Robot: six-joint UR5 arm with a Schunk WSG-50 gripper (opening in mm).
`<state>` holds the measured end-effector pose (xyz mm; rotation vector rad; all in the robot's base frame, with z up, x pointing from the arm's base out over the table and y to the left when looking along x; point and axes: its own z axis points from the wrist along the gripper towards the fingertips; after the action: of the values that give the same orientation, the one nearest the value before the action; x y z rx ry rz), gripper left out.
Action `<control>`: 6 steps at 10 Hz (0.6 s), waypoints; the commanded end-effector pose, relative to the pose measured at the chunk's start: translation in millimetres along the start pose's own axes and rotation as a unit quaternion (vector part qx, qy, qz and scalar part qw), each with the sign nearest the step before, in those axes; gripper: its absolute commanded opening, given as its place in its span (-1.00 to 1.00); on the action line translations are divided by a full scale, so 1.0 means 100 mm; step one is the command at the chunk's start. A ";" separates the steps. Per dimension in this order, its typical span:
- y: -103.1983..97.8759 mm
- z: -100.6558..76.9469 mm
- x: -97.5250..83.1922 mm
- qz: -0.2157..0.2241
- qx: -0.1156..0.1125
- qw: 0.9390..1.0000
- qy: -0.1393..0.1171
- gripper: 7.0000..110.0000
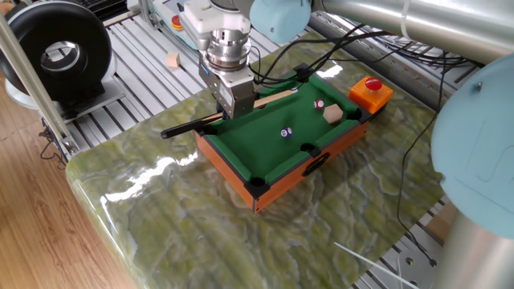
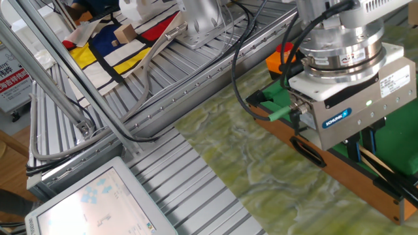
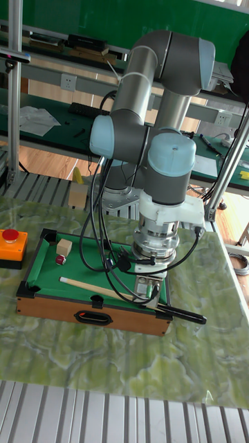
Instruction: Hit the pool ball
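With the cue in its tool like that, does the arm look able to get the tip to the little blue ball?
Probably yes. The tool grips the cue at the table's end, and open green felt lies between it and the pool ball. The wooden cube and red-and-white ball sit beyond it, out of the way.

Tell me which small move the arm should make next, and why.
Probably swing the wooden cue stick so its pale tip points at the small dark blue pool ball. The gripper holds the stick at the table's end, and the tip lies along the far rail, away from the ball.
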<state>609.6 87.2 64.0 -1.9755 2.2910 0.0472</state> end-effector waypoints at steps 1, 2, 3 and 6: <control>0.00 0.00 0.01 0.010 -0.002 1.000 -0.001 -0.71; 0.00 0.00 0.04 0.014 -0.003 1.000 0.004 -0.71; 0.00 0.00 0.06 0.020 -0.002 1.000 0.009 -0.71; 0.03 0.03 0.09 0.037 -0.008 0.999 0.016 -1.00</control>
<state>607.5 80.3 60.6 -1.9473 2.3498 0.0291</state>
